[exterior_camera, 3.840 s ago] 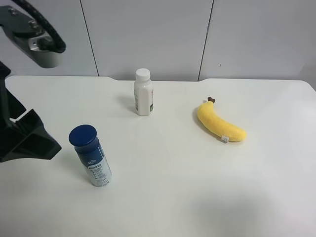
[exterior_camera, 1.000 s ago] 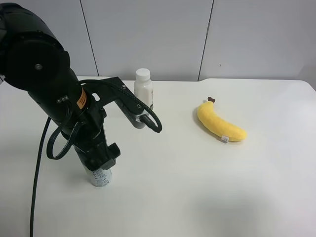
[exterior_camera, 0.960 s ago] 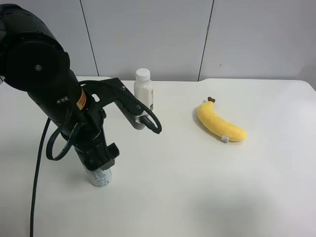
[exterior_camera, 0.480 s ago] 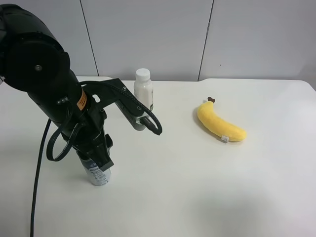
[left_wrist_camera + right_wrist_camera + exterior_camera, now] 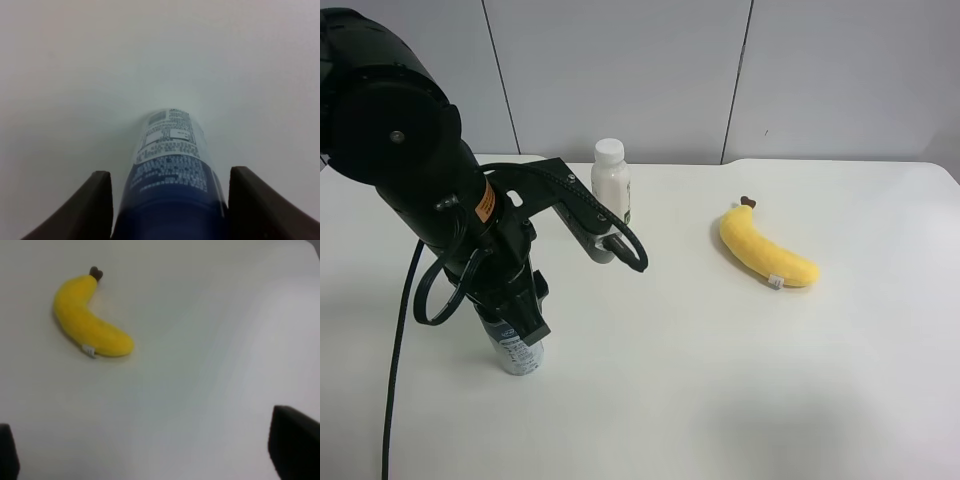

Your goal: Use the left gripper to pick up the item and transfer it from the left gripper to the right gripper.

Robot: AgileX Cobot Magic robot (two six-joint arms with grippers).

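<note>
The item (image 5: 520, 356), a can with a dark-blue upper body and silvery printed lower part, stands on the white table near the exterior high view's left. The all-black left arm reaches down over it and hides its cap. The left gripper (image 5: 516, 318) is shut on the can's upper body. In the left wrist view the can (image 5: 170, 155) fills the gap between the two black fingers (image 5: 97, 207), which sit against its sides. The right gripper (image 5: 150, 460) is open and empty, with its fingertips at the frame's lower corners. The right arm is out of the exterior high view.
A small white bottle (image 5: 610, 185) stands at the back, just behind the left arm's cable loop (image 5: 620, 245). A yellow plush banana (image 5: 765, 248) lies at the right and also shows in the right wrist view (image 5: 90, 320). Grey wall panels stand behind the table.
The left arm came in from the left edge and lowered over the can. In the last second its jaws closed in on the can's sides. The can, bottle and banana stayed put.
</note>
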